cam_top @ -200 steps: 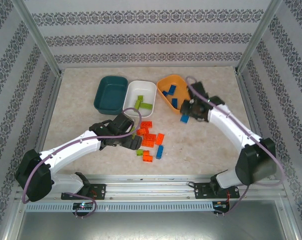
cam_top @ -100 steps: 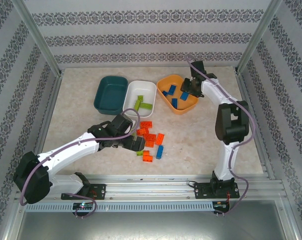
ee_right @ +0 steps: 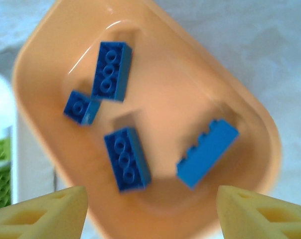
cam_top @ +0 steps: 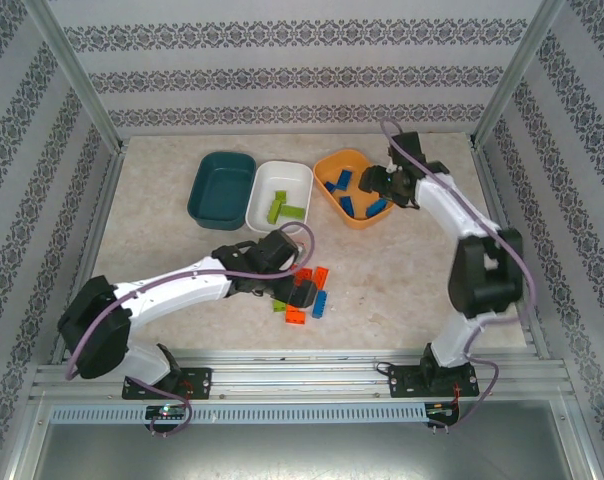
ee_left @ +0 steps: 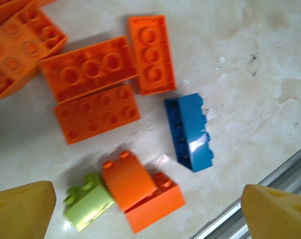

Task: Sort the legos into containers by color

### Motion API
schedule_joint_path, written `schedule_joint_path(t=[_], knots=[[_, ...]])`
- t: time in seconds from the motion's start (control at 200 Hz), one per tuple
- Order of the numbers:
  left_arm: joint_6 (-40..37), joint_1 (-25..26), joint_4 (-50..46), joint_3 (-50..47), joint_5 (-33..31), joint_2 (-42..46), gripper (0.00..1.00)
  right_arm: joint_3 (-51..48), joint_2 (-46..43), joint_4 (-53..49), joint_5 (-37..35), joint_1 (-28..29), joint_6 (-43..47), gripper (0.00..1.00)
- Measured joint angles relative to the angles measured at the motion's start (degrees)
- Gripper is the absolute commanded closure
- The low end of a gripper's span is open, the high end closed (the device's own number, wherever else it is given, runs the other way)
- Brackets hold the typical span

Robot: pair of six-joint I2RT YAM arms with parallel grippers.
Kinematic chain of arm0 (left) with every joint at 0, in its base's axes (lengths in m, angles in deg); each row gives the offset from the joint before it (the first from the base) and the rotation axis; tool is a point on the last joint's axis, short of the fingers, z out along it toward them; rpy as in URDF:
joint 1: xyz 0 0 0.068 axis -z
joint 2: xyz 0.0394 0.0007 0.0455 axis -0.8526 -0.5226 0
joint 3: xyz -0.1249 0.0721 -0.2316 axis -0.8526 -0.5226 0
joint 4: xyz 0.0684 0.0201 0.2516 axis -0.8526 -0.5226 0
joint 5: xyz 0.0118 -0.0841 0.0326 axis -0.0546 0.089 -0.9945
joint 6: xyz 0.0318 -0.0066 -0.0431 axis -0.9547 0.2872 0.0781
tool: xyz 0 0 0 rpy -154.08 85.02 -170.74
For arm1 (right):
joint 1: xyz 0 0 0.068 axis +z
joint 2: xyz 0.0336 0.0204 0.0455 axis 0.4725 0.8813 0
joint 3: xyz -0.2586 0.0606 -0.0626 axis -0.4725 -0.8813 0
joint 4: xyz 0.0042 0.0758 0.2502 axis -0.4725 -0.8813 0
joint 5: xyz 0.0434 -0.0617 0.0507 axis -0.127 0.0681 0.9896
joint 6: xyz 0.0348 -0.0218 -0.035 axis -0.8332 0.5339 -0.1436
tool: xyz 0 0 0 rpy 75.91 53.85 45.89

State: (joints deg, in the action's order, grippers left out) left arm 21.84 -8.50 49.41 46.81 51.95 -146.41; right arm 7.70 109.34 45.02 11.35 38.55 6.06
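Observation:
In the top view my right gripper (cam_top: pixel 374 186) hangs open over the orange tray (cam_top: pixel 330 163). The right wrist view shows several blue legos (ee_right: pixel 127 158) lying in that tray (ee_right: pixel 175 99). One of them (ee_right: pixel 207 152) rests on its side, and nothing sits between the yellow fingertips (ee_right: pixel 41 214). My left gripper (cam_top: pixel 300 292) is open just above the loose pile. Under it lie orange legos (ee_left: pixel 95 67), a blue lego (ee_left: pixel 189 130), a lime green lego (ee_left: pixel 88 201) and two stacked orange legos (ee_left: pixel 140 191). The left gripper (ee_left: pixel 149 214) holds nothing.
The teal tray (cam_top: pixel 220 190) has nothing in it. The white tray (cam_top: pixel 282 175) holds three green legos (cam_top: pixel 294 211). A metal rail (ee_left: pixel 270 172) runs along the near table edge, close to the pile. Patterned walls enclose the table.
My right gripper carried a blue lego from the table up over the orange tray and opened; the lego now lies in the tray. My left arm shifted right over the pile.

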Motion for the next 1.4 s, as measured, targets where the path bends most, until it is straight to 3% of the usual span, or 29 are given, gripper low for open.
schedule_joint_path(t=[0.19,0.46,0.635,0.794,1.169,1.404], knots=[[0.4,4.2,-0.4,6.4,-2.0,-7.7,0.21,-16.4,-20.4,1.8,1.6,4.5,-1.3,0.30],[0.6,6.4,-2.3,13.5,-3.8,-16.5,0.30,-37.6,-35.8,-0.9,3.5,6.4,-3.2,0.31],[1.0,6.9,-3.5,14.2,-4.5,-19.1,0.36,-43.5,-46.1,-2.8,3.5,6.1,-4.5,0.32],[1.4,7.6,-4.0,14.6,-4.7,-21.1,0.40,-45.2,-48.2,-2.7,4.7,4.2,-4.7,0.32],[2.5,8.2,-4.2,15.4,-5.2,-24.7,0.68,-45.8,-46.1,-0.7,7.7,4.0,-5.7,0.32],[2.5,8.4,-4.7,16.1,-6.0,-25.2,0.74,-45.8,-46.2,-0.7,7.8,4.0,-5.8,0.32]])
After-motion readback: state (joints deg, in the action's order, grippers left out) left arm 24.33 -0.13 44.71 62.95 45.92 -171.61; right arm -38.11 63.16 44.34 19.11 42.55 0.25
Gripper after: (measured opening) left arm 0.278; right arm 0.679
